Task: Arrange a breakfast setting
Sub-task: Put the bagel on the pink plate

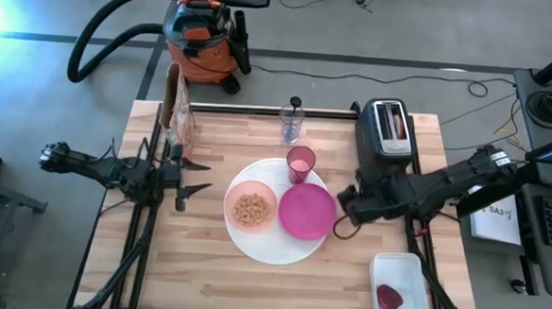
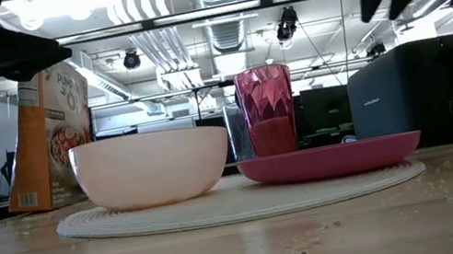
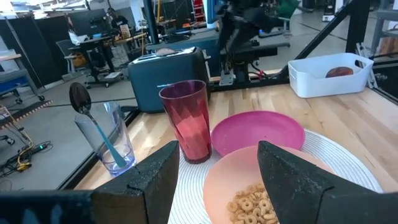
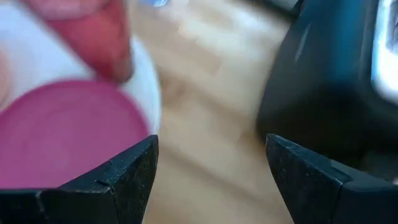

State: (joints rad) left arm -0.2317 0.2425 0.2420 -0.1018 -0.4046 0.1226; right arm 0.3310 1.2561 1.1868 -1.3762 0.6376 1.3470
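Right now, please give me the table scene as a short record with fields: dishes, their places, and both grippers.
base: large white round placemat
on the placemat, left: pale pink bowl with cereal rings
on the placemat, right: smaller magenta plate, bare
on the placemat's far edge: translucent pink cup, upright
beyond the cup: clear glass holding teal-handled spoon
left gripper: open, empty, left of the bowl
right gripper: open, empty, right of the magenta plate

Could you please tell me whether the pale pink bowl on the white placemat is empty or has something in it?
Not empty. The pale pink bowl holds a small heap of ring-shaped cereal covering only its bottom, seen in the high and left wrist views.
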